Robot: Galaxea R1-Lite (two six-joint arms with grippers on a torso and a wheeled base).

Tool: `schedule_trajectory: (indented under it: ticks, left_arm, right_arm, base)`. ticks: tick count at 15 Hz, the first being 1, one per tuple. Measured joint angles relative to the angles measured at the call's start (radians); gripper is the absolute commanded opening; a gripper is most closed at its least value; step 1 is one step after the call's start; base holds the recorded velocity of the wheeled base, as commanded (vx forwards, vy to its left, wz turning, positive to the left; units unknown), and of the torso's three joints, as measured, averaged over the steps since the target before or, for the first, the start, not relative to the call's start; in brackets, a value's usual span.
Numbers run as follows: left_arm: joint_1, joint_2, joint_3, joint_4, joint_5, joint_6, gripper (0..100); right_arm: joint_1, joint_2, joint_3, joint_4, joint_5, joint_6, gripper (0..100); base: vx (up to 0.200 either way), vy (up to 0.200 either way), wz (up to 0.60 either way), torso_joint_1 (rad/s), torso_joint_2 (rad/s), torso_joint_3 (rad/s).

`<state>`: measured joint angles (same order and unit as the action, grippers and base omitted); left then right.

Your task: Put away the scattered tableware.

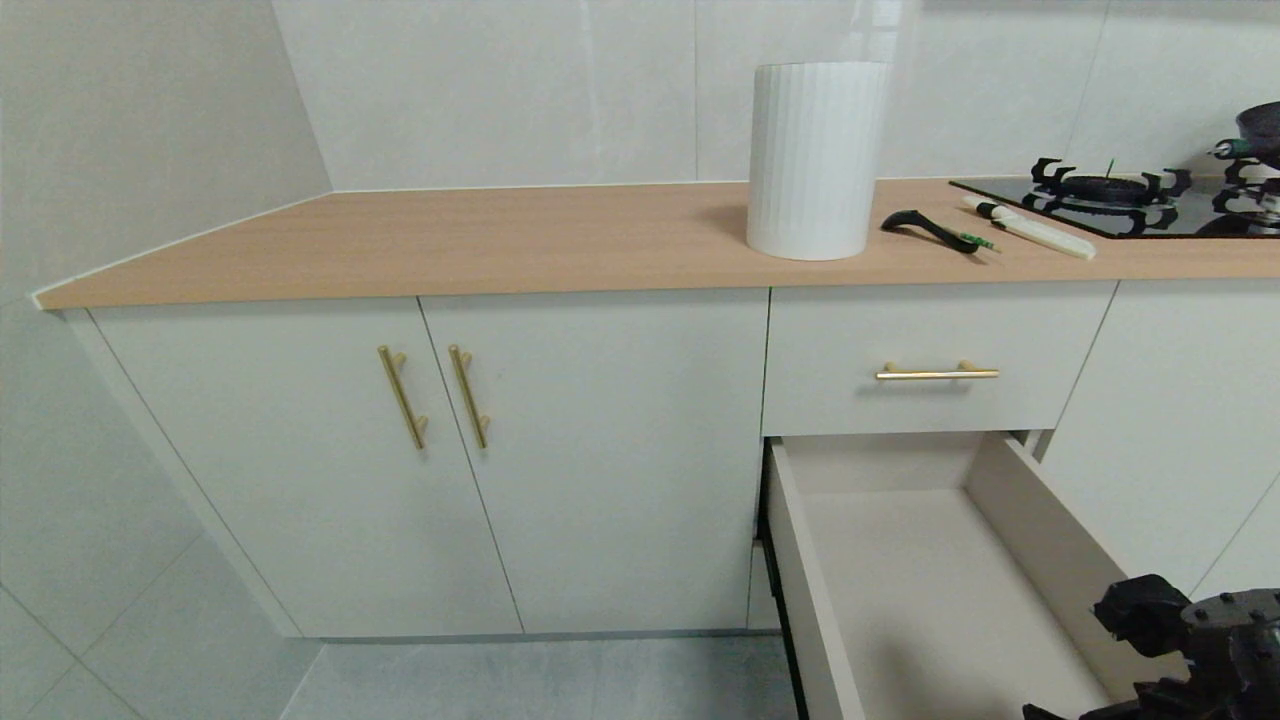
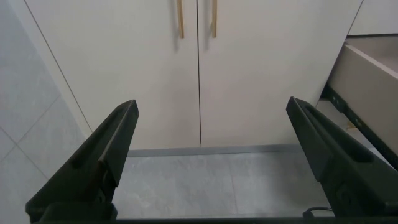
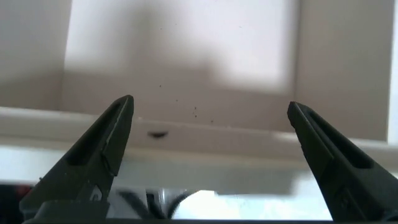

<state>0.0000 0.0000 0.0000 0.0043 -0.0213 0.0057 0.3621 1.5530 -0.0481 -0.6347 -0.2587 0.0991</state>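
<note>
The long wooden counter (image 1: pixel 450 235) is the biggest thing here. Under it are two white cupboard doors (image 1: pixel 350 470). Beside them is a deep drawer (image 1: pixel 800 560) that is pulled out, with nothing in it. Just above it is a shut drawer (image 1: pixel 930 355) with a gold handle.

A tall white pot (image 1: pixel 812 160) with ribbed sides stands on the counter. A black stove (image 1: pixel 1110 200) sits at the far right.

The things to put away lie on the counter between the pot and the stove. One is a long white knife (image 1: pixel 1035 232). The other is a small black tool (image 1: pixel 930 228) with a curved handle. They are close together.

Both look light and stiff. The knife looks smooth, so it may slip. I would pinch it across the middle, from above. The black tool looks best to grab by its fat handle. Both lie flat, so the fingers must go right down to the wood.

The right gripper (image 3: pixel 210 102) hangs low over the open drawer. Its fingers are spread wide and hold nothing. The left gripper (image 2: pixel 210 104) is down by the cupboard doors, near the floor. Its fingers are spread wide too, and it holds nothing.
</note>
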Motion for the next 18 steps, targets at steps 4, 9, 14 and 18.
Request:
schedule_trajectory:
  ticks: [4,9,14,18]
  left_arm:
    - [0.0,0.0,0.0,0.0,0.0,0.0,100]
    - [0.0,0.0,0.0,0.0,0.0,0.0,100]
    - [0.0,0.0,0.0,0.0,0.0,0.0,100]
    - [0.0,0.0,0.0,0.0,0.0,0.0,100]
  right_arm:
    - [0.008,-0.044,0.04,0.018,0.0,-0.001,100]
    - [0.01,-0.081,0.029,0.029,0.0,-0.005,100]
    - [0.006,-0.111,-0.167,0.071,-0.004,-0.02,100]
    - [-0.023,-0.143,-0.478,0.19,0.056,-0.096,100]
  base:
    - [0.0,0.0,0.0,0.0,0.0,0.0]
    - [0.0,0.0,0.0,0.0,0.0,0.0]
    - [0.0,0.0,0.0,0.0,0.0,0.0]
    - [0.0,0.0,0.0,0.0,0.0,0.0]
